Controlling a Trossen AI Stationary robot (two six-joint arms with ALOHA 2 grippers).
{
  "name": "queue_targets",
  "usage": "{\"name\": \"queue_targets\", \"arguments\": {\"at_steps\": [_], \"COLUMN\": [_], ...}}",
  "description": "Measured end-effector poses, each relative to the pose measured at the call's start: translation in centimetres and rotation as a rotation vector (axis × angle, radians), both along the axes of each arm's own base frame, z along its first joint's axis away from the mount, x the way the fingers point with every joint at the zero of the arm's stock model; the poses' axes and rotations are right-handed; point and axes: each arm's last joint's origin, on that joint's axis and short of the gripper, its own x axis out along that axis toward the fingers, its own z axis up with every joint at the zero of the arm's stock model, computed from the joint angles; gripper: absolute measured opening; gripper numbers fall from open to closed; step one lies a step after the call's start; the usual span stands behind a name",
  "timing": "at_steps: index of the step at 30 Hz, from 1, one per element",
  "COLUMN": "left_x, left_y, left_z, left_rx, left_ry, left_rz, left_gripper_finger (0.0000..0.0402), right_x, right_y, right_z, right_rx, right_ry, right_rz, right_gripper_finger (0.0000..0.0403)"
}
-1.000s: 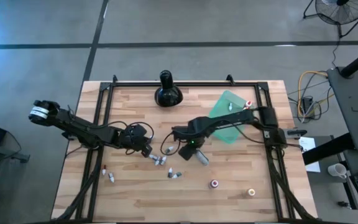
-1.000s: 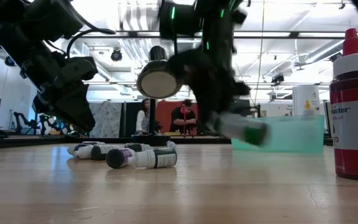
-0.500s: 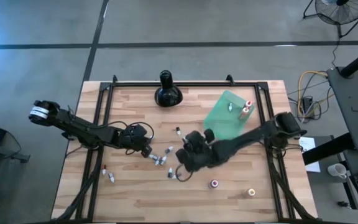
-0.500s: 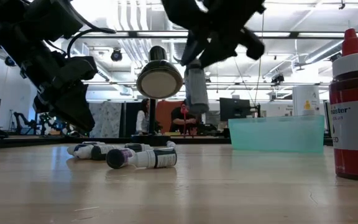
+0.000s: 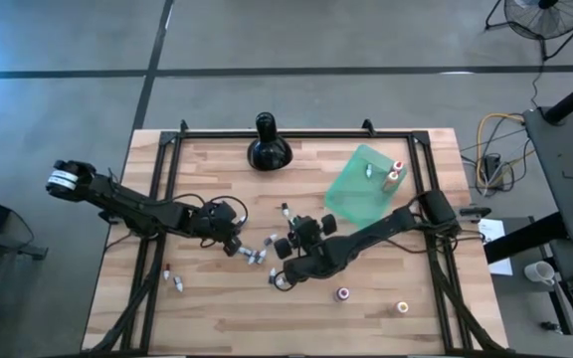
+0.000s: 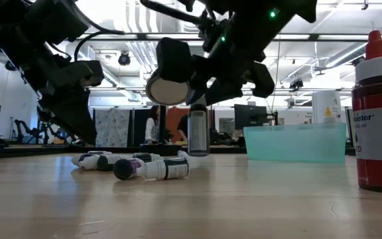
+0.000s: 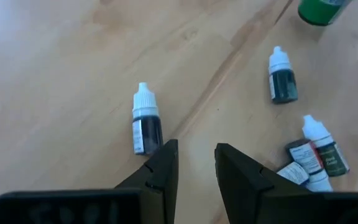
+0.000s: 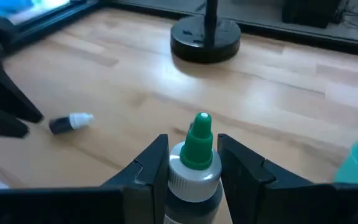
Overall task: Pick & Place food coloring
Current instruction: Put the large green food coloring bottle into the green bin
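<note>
The food coloring is a scatter of small dropper bottles: a cluster (image 5: 257, 257) (image 6: 144, 166) lies on its sides on the wooden table, with more (image 7: 146, 127) (image 7: 283, 78) around it. My right gripper (image 5: 285, 249) (image 8: 194, 146) is shut on a green-capped bottle (image 8: 197, 163) (image 6: 197, 133) mid-table. My left gripper (image 5: 237, 245) (image 7: 196, 165) hovers just left of the cluster. Its fingers stand slightly apart with nothing between them. My right gripper pinches the green-capped bottle between its two fingers at the white collar and shoulder (image 8: 185, 177). The fingers lie across the bottle, and the green cap (image 8: 199, 143) sticks up above them. They reach toward the table's back, slanting down only a little. In the low view the bottle looks upright.
A teal tray (image 5: 356, 194) (image 6: 294, 143) at the back right holds two upright bottles (image 5: 396, 174). A black long-necked object (image 5: 269, 147) (image 8: 205, 34) stands at the far edge. A red-capped bottle (image 5: 343, 294) (image 6: 380, 113) and an orange one (image 5: 402, 307) stand near the front.
My right gripper has carried the green-capped bottle toward the table's left, close to the cluster, and its wrist has turned a good deal. The bottle, which lay slanted and low, first rose and now stands upright, lower again. The left arm has kept its place.
</note>
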Motion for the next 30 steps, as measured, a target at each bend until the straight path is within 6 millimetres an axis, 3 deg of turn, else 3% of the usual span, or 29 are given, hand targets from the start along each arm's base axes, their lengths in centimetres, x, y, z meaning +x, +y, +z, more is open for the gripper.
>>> {"name": "queue_targets", "arguments": {"at_steps": [4,17,20,24,30], "left_x": [0.0,0.1,0.1,0.1,0.1], "left_y": [0.0,0.1,0.1,0.1,0.1], "left_z": [0.0,0.1,0.1,0.1,0.1], "left_rx": [0.022,0.017,0.017,0.016,0.015], "left_ry": [-0.004,-0.01,-0.011,-0.014,-0.018], "left_rz": [-0.001,0.012,0.012,0.013,0.014], "left_gripper_finger": [0.008,0.008,0.008,0.008,0.008], "right_x": [0.1,0.0,-0.4,-1.6,-3.1], "right_y": [0.1,0.5,0.5,-0.2,-5.1], "right_z": [-0.8,0.0,1.2,4.4,8.8], "right_rx": [0.006,0.1,0.126,0.172,0.519], "right_ry": [0.023,0.186,0.189,0.152,0.177], "right_rz": [0.006,0.174,0.193,0.172,0.204], "right_gripper_finger": [0.012,0.024,0.0258,0.0278,0.0295]}}
